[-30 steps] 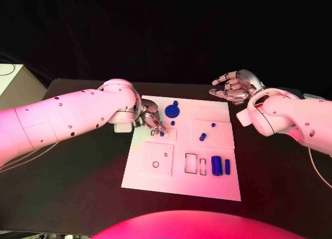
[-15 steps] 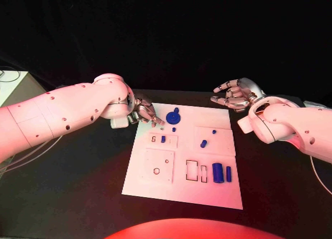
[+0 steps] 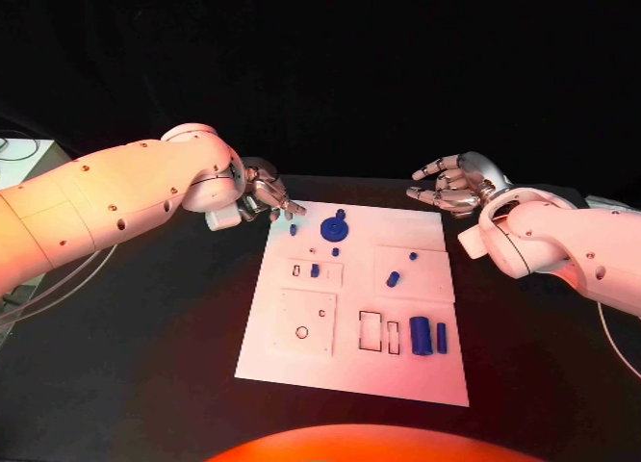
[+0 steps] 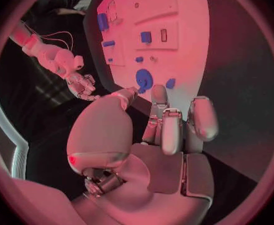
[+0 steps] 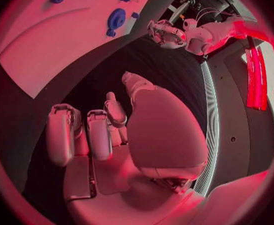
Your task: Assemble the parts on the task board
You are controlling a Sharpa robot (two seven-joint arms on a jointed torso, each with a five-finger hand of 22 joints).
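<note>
The white task board lies in the middle of the table. A round blue part and a small blue part lie at its far end. Another small blue part stands in a slot in a raised panel. An oblong part lies mid-board; a blue cylinder and a thin bar lie near the right edge. My left hand hovers off the far left corner, holding nothing, its fingers stretched towards the board. My right hand hangs empty beyond the far right corner, fingers loosely bent and apart.
Empty rectangular cut-outs sit beside the cylinder, and a square panel with a round hole lies at the near left. A pale box stands at the table's far left. Black tabletop surrounds the board.
My left hand has drawn back from the slotted panel to the board's far left corner, uncovering a small blue part standing in the slot. The right hand has barely moved.
</note>
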